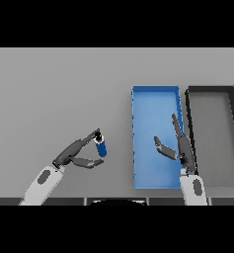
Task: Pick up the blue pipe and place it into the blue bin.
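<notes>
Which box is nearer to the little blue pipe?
The blue rectangular bin. It sits right of the short blue pipe between the left hand's open fingers; the dark grey rectangular bin lies beyond it, farther right.

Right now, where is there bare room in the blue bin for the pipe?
The far half of the blue bin is bare, from its back wall down to the right hand. The near right part is crowded by that open hand hovering over it. The left hand is open around the pipe left of the bin; table between them is bare.
</notes>
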Action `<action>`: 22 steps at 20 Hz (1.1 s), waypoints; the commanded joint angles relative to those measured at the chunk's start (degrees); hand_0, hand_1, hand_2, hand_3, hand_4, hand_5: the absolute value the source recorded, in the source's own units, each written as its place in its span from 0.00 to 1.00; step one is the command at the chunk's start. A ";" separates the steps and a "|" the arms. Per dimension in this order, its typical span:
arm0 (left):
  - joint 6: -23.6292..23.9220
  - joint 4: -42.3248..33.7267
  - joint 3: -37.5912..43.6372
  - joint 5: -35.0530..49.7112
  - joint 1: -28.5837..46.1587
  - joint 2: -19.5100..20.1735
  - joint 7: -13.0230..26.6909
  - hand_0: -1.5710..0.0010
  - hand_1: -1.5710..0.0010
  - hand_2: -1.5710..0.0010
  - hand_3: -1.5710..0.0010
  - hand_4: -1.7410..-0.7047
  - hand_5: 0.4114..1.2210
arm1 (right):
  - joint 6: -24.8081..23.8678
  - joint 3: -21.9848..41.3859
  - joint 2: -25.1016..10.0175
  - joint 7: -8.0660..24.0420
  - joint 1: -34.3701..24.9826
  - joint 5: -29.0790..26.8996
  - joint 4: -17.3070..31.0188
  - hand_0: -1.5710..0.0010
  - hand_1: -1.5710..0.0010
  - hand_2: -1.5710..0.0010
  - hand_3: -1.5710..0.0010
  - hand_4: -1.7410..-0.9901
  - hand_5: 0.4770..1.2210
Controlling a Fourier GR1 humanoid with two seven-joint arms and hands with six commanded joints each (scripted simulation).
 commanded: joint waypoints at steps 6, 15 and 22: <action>3.00 6.76 -1.89 -4.86 -3.95 -5.14 0.75 1.00 1.00 1.00 1.00 0.66 0.02 | 0.55 -0.70 -0.68 -2.21 1.12 -1.01 -0.86 1.00 1.00 1.00 1.00 0.69 0.22; 1.25 10.32 -0.35 0.55 -4.93 -11.53 -3.93 0.92 0.80 0.69 0.66 0.44 0.40 | 0.32 -0.74 -1.07 -2.17 1.01 -0.47 -1.26 1.00 1.00 1.00 1.00 0.69 0.24; 3.17 9.32 -2.00 -1.34 -3.56 -13.30 -4.51 0.20 0.17 0.15 0.15 0.20 0.87 | 1.01 -1.01 -0.83 -1.76 1.20 -1.56 -0.38 1.00 1.00 1.00 1.00 0.69 0.23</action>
